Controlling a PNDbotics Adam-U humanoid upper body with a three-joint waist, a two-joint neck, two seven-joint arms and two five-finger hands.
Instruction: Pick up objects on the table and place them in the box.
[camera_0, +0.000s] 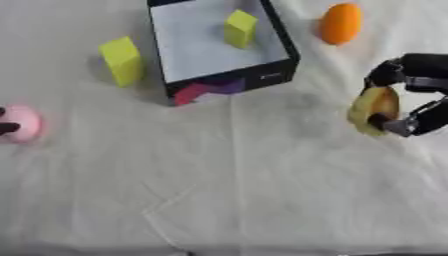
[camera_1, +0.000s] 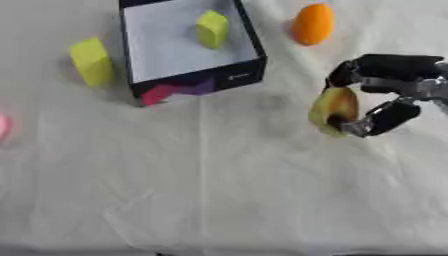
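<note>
Step in hand: carry phase. Right robot hand (camera_1: 385, 95) curled round a yellow-brown fruit (camera_1: 333, 110), apparently lifted clear of the tabletop (camera_1: 227, 200), though contact underneath cannot be ruled out from above. Left robot hand (camera_0: 7, 127) barely in view at the far left edge, dark fingertips touching a pink ball (camera_0: 23, 123); open or closed cannot be told.

Next move, as judged: travel up and to the left of the right robot hand, to the box (camera_1: 249, 67), then release over the white floor inside. Clearance over the near black wall required before lowering.

Count of items:
- Box: one, well to the upper left of the right robot hand.
- Yellow blocks: two. One (camera_1: 213, 28) already inside the box; one (camera_1: 91, 61) outside, just beyond its left wall.
- Orange (camera_1: 312, 24): one, above the right robot hand, right of the box.
- Fruit: one, in the grasp.
- Pink ball: one, far left.
- Pink and purple shapes (camera_0: 208, 90): at the near wall of the box; nature unclear.
</note>
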